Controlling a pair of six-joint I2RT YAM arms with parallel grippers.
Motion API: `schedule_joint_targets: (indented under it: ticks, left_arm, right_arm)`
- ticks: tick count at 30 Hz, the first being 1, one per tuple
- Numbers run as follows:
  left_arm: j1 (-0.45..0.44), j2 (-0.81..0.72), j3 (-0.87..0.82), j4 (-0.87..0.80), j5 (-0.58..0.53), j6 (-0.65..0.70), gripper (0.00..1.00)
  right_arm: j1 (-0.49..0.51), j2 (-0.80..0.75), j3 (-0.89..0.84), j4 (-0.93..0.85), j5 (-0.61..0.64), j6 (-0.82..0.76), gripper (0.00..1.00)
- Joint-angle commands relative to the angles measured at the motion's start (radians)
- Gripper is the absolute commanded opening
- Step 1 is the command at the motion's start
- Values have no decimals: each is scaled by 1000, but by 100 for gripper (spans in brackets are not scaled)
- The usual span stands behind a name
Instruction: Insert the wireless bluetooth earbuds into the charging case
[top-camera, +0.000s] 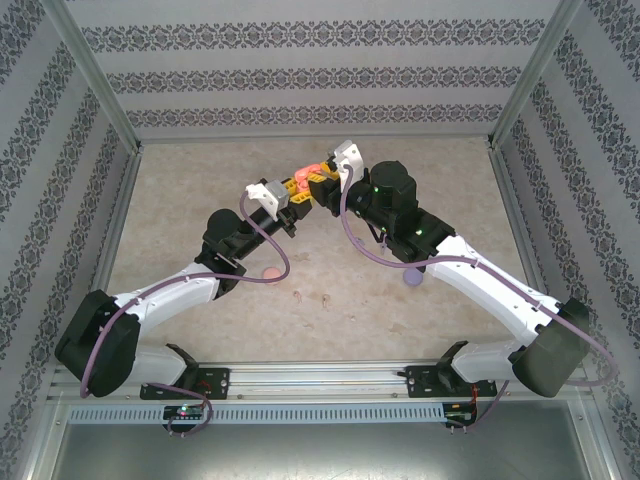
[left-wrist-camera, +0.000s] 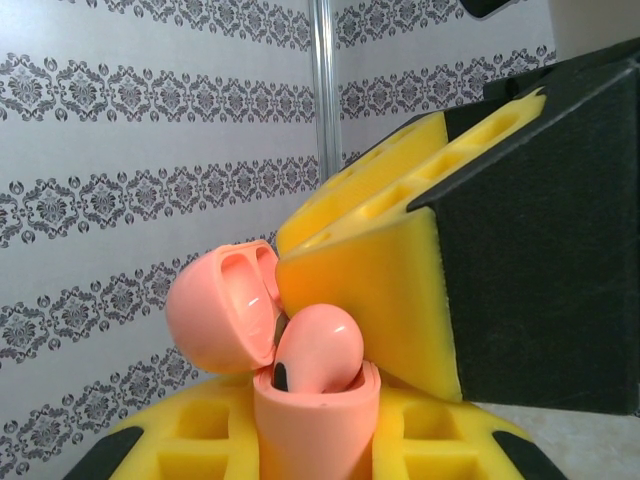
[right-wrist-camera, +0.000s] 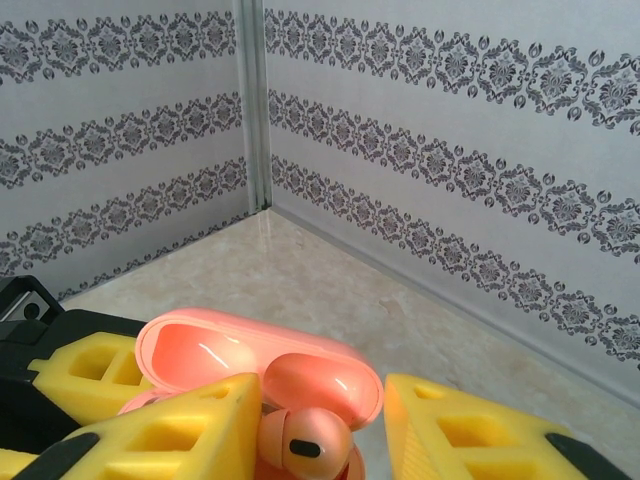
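My left gripper (top-camera: 295, 190) is shut on the coral charging case (left-wrist-camera: 315, 425) and holds it upright above the far middle of the table. The case's lid (left-wrist-camera: 218, 310) is hinged open. A coral earbud (left-wrist-camera: 320, 348) sits in the case's mouth with its rounded head sticking out. My right gripper (right-wrist-camera: 325, 435) hangs over the case with its yellow fingers on either side of the earbud (right-wrist-camera: 305, 447). The left finger (right-wrist-camera: 170, 430) touches the earbud. A gap shows between it and the right finger (right-wrist-camera: 480, 430), so the jaws stand open.
A pale pink round object (top-camera: 268, 272) lies on the table near my left forearm, and a purple one (top-camera: 412, 278) lies by my right forearm. Two tiny pale bits (top-camera: 296, 294) rest between them. Patterned walls enclose the table on three sides.
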Motion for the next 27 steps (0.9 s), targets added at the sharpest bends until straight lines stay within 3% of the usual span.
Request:
schedule_joint_targets:
  ticks: [1, 7, 15, 27]
  left_arm:
    - [-23, -7, 43, 85, 16, -10, 0]
    - [-23, -5, 44, 85, 7, -8, 0]
    - [-25, -4, 44, 84, 7, -7, 0]
    - [-24, -4, 41, 80, 2, -6, 0]
  right_arm:
    - [24, 9, -31, -66, -18, 13, 39]
    - [25, -8, -60, -63, -22, 30, 41]
    - [25, -43, -95, -57, -22, 54, 51]
    - [25, -64, -87, -59, -42, 78, 52]
